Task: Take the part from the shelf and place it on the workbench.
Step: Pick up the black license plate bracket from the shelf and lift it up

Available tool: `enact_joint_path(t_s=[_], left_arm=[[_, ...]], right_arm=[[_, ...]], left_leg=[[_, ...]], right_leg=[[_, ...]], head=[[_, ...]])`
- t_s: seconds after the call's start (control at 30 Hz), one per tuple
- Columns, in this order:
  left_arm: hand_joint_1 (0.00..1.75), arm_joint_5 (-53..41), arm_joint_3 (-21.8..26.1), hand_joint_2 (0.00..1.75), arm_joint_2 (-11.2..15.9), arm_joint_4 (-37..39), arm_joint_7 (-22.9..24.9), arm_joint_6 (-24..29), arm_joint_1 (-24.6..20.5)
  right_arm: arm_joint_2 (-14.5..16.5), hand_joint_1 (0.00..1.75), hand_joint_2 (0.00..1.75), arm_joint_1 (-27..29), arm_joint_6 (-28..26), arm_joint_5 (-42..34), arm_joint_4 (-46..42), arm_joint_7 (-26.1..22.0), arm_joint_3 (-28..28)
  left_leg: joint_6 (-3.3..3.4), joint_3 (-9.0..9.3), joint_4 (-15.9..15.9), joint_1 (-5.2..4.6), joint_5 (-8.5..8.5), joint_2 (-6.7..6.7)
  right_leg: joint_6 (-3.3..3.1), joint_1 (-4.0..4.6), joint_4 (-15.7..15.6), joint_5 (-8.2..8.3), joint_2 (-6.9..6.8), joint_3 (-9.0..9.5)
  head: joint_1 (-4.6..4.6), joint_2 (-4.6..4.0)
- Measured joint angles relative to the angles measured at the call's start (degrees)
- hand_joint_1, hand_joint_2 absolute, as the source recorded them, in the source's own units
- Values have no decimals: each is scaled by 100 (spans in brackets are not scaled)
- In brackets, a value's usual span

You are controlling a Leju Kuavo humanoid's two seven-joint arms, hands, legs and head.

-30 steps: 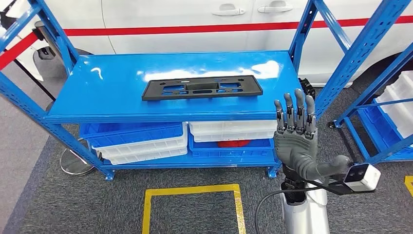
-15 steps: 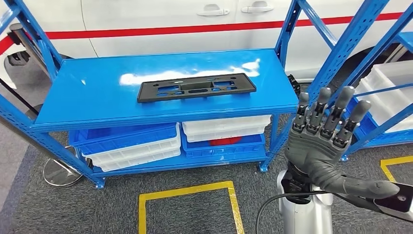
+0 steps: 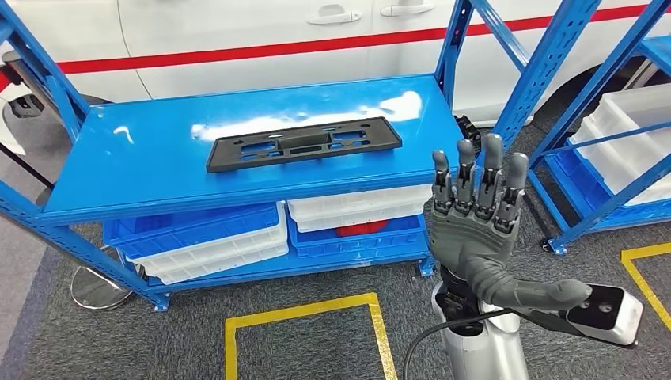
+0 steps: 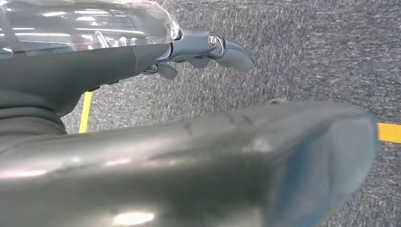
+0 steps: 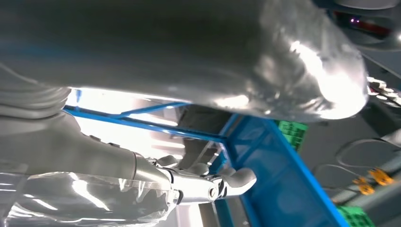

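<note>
One black flat part (image 3: 305, 144) lies lengthwise on the top board of the blue shelf (image 3: 142, 170), near the board's middle, untouched. The right hand (image 3: 475, 229) is raised in front of the shelf's right end, palm towards the camera, fingers (image 3: 463, 178) straight and spread, thumb out to the side; it holds nothing and stands clear of the part. The left hand (image 4: 142, 142) hangs over grey carpet (image 4: 307, 52) with a yellow floor line (image 4: 388, 132); its fingers are extended and it holds nothing. White and blue bins (image 3: 214, 233) fill the lower shelf level.
</note>
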Motion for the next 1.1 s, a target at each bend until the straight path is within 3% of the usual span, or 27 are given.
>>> enact_joint_path(t_s=[0.03, 0.07, 0.13, 0.2, 0.3, 0.37, 0.43, 0.5, 0.53, 0.57, 0.6, 0.67, 0.73, 0.87, 0.97, 1.03, 1.1], left_arm=[[0, 0, -1, 0, 1, 1, -7, -1, 4], [0, 0, -2, 0, 3, 1, -14, -2, 6], [0, -1, -7, 0, 8, 2, -22, -9, 3], [0, -1, -19, 0, 8, 2, -26, -21, -6], [0, -1, -38, 0, 7, 2, -27, -28, -6], [0, -1, -44, 0, 5, 2, -28, -28, -4], [0, -1, -48, 0, 5, 2, -28, -30, -16], [0, -1, -50, 0, 7, 2, -28, -31, -18], [0, -1, -51, 0, 7, 2, -29, -33, -15], [0, -1, -56, 0, 7, 2, -31, -36, -11], [0, -1, -64, 0, 7, 2, -34, -39, -10], [0, -1, -84, 0, 5, 2, -43, -46, -12], [0, -1, -93, 0, 4, 2, -48, -50, -13], [0, -1, -94, 0, 4, 2, -49, -52, -13], [0, -1, -97, 0, 0, 2, -60, -73, -19], [0, 1, -100, 0, 10, 3, -92, -91, -25], [0, 2, -102, 0, 20, 4, -125, -99, -15]], right_arm=[[-17, 0, 0, 0, -33, 9, 34, 0, 35], [-35, 0, 0, 0, -74, 17, 67, 0, 73], [-70, 0, 0, -5, -149, 36, 120, 0, 161], [-94, 0, 0, -20, -210, 56, 157, -1, 246], [-123, 0, 0, -36, -251, 67, 202, -2, 333], [-140, 0, 0, -50, -252, 67, 216, -2, 363], [-159, 0, 0, -61, -253, 67, 227, -2, 384], [-189, 0, 0, -57, -255, 66, 253, -2, 393], [-204, 0, 0, -54, -261, 63, 270, -2, 396], [-220, 0, 0, -55, -276, 57, 288, -2, 399], [-233, 0, 0, -61, -299, 50, 302, -2, 403], [-257, 0, 0, -82, -342, 39, 323, -2, 410], [-268, 0, 0, -94, -356, 37, 329, -2, 414], [-269, 0, 0, -97, -356, 37, 329, -2, 414], [-285, 0, 0, -120, -394, 25, 352, -2, 438], [-314, 0, 0, -152, -473, -15, 385, -2, 528], [-341, 0, 0, -174, -532, -54, 414, -2, 603]], left_leg=[[-25, -108, 160, 18, 7, 0], [-46, -107, 96, 35, 133, 1], [-69, 182, -604, 69, 578, 2], [-45, 466, -1228, 64, 803, 0], [69, 515, -1353, 32, 781, -10], [153, 548, -1393, 42, 788, -6], [219, 581, -1423, 50, 787, 2], [252, 589, -1421, 32, 769, 5], [260, 599, -1420, 21, 758, 5], [264, 615, -1419, 12, 745, 1], [263, 642, -1418, 4, 729, -4], [249, 700, -1419, -5, 691, -12], [238, 727, -1419, -9, 672, -15], [236, 728, -1419, -9, 668, -14], [169, 717, -1413, -28, 636, -10], [53, 405, -758, -11, 309, 1], [-37, -74, 129, 9, -3, 9]], right_leg=[[4, -2, 3, -9, 5, 6], [15, -7, 7, -22, 11, 20], [57, -23, 25, -67, 22, 68], [120, -15, 57, -109, 32, 81], [220, 2, 59, -124, 43, 71], [278, -14, 178, -218, 39, 41], [314, -27, 715, -501, 33, -212], [333, -28, 1510, -798, 31, -651], [334, -29, 1744, -823, 30, -803], [325, -28, 1755, -726, 30, -847], [304, -23, 1525, -521, 29, -768], [239, -4, 773, -58, 27, -446], [202, 10, 388, 141, 24, -276], [194, 12, 333, 153, 22, -255], [155, 50, 146, 77, 19, -185], [62, 37, 58, 18, 16, -81], [-10, 9, -5, -36, 14, 39]], head=[[1, 0], [1, 0], [1, 0], [1, 0], [2, 0], [2, 0], [3, 0], [3, 0], [3, 0], [3, 0], [3, 0], [3, 0], [4, 0], [4, 0], [3, 0], [-1, 0], [-5, 0]])
